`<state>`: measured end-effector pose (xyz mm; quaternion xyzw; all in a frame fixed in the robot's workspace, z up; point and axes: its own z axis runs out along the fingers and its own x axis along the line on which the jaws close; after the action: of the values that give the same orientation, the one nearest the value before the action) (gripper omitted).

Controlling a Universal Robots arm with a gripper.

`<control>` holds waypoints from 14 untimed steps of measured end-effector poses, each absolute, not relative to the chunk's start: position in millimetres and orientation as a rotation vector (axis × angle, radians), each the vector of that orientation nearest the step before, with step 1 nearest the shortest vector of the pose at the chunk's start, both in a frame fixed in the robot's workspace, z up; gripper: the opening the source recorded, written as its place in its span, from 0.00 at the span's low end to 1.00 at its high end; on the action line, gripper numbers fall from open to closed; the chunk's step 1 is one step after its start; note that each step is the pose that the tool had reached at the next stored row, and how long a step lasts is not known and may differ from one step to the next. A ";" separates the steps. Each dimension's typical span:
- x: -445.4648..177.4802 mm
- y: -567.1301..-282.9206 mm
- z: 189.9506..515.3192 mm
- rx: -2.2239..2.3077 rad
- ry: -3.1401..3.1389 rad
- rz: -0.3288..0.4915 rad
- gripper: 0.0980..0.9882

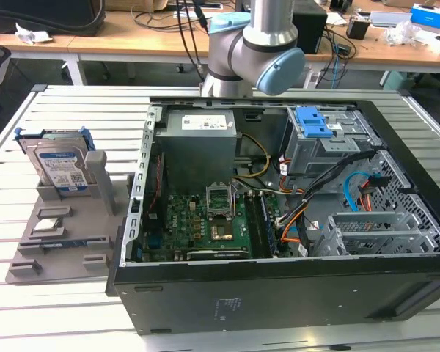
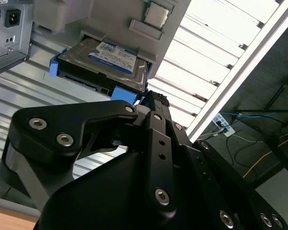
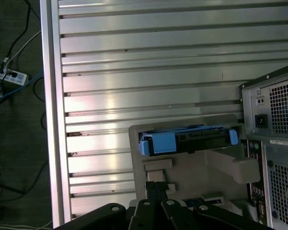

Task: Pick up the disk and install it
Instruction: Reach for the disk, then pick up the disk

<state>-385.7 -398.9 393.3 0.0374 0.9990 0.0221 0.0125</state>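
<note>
item: gripper (image 2: 152, 98), black, on a universal robots arm (image 1: 253, 45). the arm is cut off by the upper edge of the exterior view. in both wrist views the gripper tips look pressed together on nothing, though its own linkage hides much of them. it hangs over the slatted metal table (image 1: 73, 110), apart from the disk.

item: disk (image 1: 59, 163), silver, white-and-blue label, blue carrier frame. it stands on edge, leaning slightly, in a slot of the grey holder (image 1: 103, 199), to the exterior view's left of the computer case (image 1: 279, 297) and not touching it. its lower edge is sunk in the slot and hidden. in the first wrist view it shows edge-on (image 3: 192, 142), so only the blue frame ends and a dark side can be made out (label print too small to tell).

item: small square chip (image 1: 48, 226), lying flat in a recess of the same holder, near the disk.

item: computer case, side panel off, lying open on the table. a drive cage with a blue plastic piece (image 1: 315, 123) sits at its far corner; cables cover part of the cage front.
</note>
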 end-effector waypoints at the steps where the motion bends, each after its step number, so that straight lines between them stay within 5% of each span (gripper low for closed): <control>1: -385.8 -398.9 393.3 0.117 3.114 0.069 0.01; 14: -386.2 -398.8 393.3 0.110 3.114 0.069 0.01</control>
<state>-386.2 -398.8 393.3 0.0354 0.9991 0.0221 0.0125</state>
